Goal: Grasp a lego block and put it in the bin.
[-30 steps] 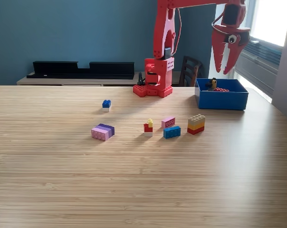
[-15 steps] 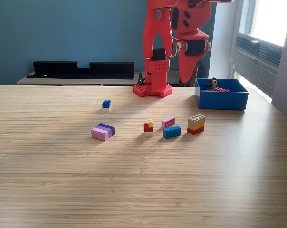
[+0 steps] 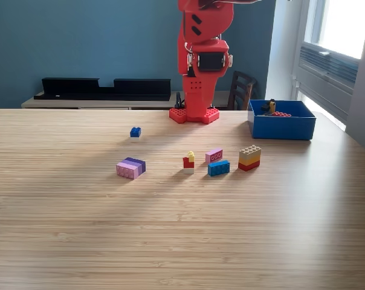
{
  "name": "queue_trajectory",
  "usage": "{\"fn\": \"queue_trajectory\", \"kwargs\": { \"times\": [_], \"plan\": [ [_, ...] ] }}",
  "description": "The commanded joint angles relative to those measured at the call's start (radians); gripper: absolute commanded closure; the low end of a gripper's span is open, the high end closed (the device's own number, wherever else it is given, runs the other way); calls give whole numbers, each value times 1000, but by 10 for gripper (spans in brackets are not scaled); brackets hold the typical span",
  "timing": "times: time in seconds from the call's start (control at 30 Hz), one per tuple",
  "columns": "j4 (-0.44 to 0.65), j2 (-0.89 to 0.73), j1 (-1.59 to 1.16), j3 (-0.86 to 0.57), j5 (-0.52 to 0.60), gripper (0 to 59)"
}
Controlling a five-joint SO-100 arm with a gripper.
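The red arm stands at the table's far edge. Its gripper (image 3: 202, 95) hangs point-down in front of its own base, edge-on to the camera, so the jaws cannot be read and nothing shows in them. Several lego blocks lie on the wood table (image 3: 170, 229): a small blue one (image 3: 135, 132), a pink-purple one (image 3: 130, 167), a red-yellow one (image 3: 188, 162), a pink one (image 3: 214, 155), a blue one (image 3: 219, 168) and a tan-yellow-red stack (image 3: 249, 157). The blue bin (image 3: 282, 127) sits at the exterior view's right with a few pieces inside.
A long black tray (image 3: 104, 87) rests on a low shelf behind the table. A dark chair (image 3: 242, 90) stands behind the arm's base (image 3: 194, 113). A window and wall close the exterior view's right side.
The arm has swung from above the bin toward the exterior view's left, ending in front of its base. The blocks and the bin have not moved.
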Motion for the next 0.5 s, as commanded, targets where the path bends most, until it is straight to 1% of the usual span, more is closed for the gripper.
{"fn": "queue_trajectory", "kwargs": {
  "times": [0.03,0.3,0.5],
  "plan": [
    [-29,18,21,-15,-12,585],
    [-40,17,28,-18,-9,585],
    [-67,17,41,-18,-9,585]
  ]
}}
